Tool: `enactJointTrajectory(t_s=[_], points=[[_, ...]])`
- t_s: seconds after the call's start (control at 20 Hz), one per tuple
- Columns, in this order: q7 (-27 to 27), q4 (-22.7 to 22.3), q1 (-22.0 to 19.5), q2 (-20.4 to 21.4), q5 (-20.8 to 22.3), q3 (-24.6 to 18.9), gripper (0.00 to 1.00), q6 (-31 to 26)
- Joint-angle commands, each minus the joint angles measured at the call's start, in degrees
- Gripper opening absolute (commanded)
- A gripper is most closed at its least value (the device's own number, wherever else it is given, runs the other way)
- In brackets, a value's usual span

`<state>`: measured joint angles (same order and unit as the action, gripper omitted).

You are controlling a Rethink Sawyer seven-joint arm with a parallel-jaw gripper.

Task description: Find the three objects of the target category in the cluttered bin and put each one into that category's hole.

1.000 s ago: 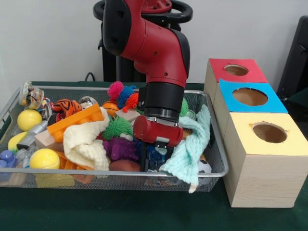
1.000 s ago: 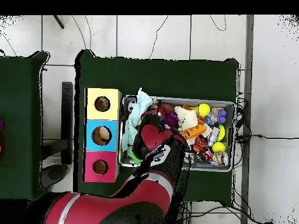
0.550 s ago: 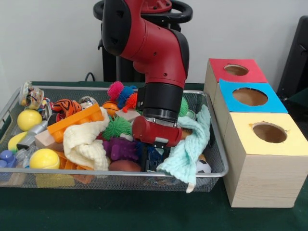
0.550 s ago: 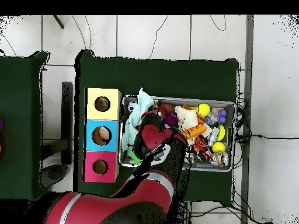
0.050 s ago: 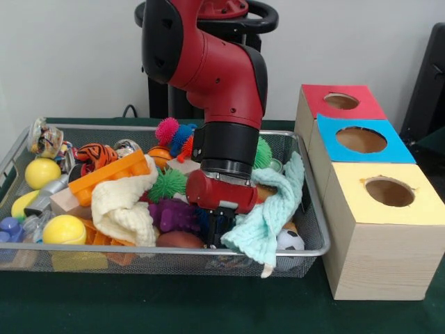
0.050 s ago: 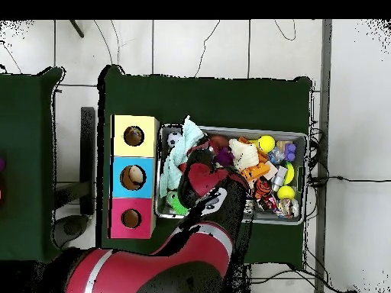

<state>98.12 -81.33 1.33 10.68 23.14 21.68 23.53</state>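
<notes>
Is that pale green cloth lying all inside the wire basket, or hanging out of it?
Partly out. The pale green cloth drapes across the wire basket's front rim, and one corner dangles below it outside the mesh; the rest lies inside.

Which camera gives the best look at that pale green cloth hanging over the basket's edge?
The front view: the pale green cloth shows full length, draped over the wire basket rim beside the arm. The overhead view shows only a narrow strip, with the arm crowding its side.

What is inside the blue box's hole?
Overhead, a pale brownish object shows inside the blue box. From the front its hole shows only cardboard-coloured interior; the rest of the box's inside is hidden.
</notes>
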Motion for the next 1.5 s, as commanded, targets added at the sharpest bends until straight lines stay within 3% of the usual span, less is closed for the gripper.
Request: enactJointTrajectory(t_s=[0.05,0.35,0.7,0.85,1.5], points=[[4.12,3.86,-1.81,-2.81,2.16,-6.61,0.00,-8.41],[6.72,2.10,-0.80,-3.74,-2.16,-3.95,0.00,-4.34],[11.99,-8.24,-6.12,6.43,6.04,-11.47,0.00,-1.44],[12.93,-11.61,-6.83,8.85,6.82,-11.99,0.00,0.69],[11.08,-19.37,-7.31,15.49,7.46,-12.06,0.00,0.12]])
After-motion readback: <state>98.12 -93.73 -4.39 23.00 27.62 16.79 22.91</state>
